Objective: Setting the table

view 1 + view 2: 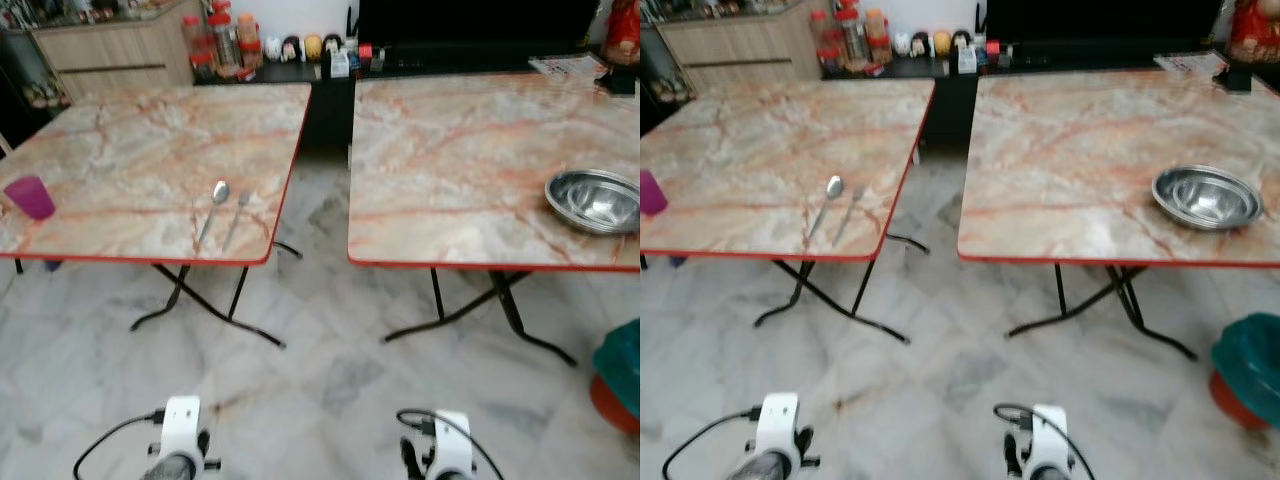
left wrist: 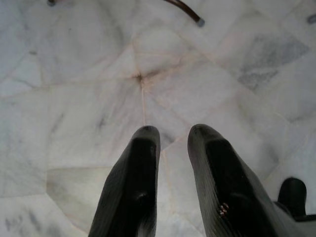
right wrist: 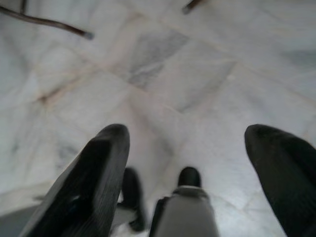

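Closest to me, both arms hang low over the pale marble floor (image 2: 89, 89). The left gripper (image 2: 173, 143) has its two black fingers drawn narrow, a thin gap between them and nothing held. The right gripper (image 3: 187, 143) has its fingers spread wide, also empty.

Taking the left table (image 1: 130, 150) as the landmark: a spoon (image 1: 212, 212) and a fork (image 1: 236, 218) lie side by side on its top, near the front edge and the corner towards the right table (image 1: 470, 150). They look like thin, stiff, light metal, lying flat on a slick top, so I'd expect them to skate if pushed; pinching across the narrow handle, near the middle, seems the best hold. A purple cup (image 1: 31, 197) stands upright at the far left end of the same front edge, probably light plastic and easy to tip, best taken around its wall.

Across the gap, on the right table's right side, sits a steel bowl (image 1: 594, 199), smooth and slippery; the rim is the place to grip it.
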Tool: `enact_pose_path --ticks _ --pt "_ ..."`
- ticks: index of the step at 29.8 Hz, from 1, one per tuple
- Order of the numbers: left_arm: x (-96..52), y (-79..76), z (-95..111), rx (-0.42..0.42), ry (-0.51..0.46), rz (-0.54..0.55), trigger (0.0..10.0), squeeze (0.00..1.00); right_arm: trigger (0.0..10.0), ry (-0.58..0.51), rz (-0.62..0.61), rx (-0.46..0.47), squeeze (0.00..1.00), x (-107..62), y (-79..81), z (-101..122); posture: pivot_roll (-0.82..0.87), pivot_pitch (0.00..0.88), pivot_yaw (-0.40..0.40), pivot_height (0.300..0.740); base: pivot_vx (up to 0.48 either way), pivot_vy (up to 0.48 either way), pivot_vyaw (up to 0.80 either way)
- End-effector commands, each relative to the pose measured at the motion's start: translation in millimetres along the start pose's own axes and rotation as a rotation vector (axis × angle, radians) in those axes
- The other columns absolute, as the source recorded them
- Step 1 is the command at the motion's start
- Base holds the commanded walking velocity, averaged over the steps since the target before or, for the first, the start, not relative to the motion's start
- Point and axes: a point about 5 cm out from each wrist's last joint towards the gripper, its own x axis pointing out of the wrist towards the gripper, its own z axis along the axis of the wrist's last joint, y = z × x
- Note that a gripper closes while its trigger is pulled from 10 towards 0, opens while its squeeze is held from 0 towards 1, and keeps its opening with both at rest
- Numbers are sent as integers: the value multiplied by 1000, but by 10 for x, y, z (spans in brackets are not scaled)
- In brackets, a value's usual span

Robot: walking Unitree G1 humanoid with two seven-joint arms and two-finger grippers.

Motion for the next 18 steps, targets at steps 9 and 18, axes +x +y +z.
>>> enact_pose_path --ticks 9,18 --pt "-20 106 -45 8 14 32 10000 0 10000 -15 17 0 0 12 79 34 85 0 86 728 0 414 -216" --pt "-15 114 -44 -18 23 49 10000 0 10000 -18 23 -9 0 20 87 58 86 0 86 728 0 413 0"
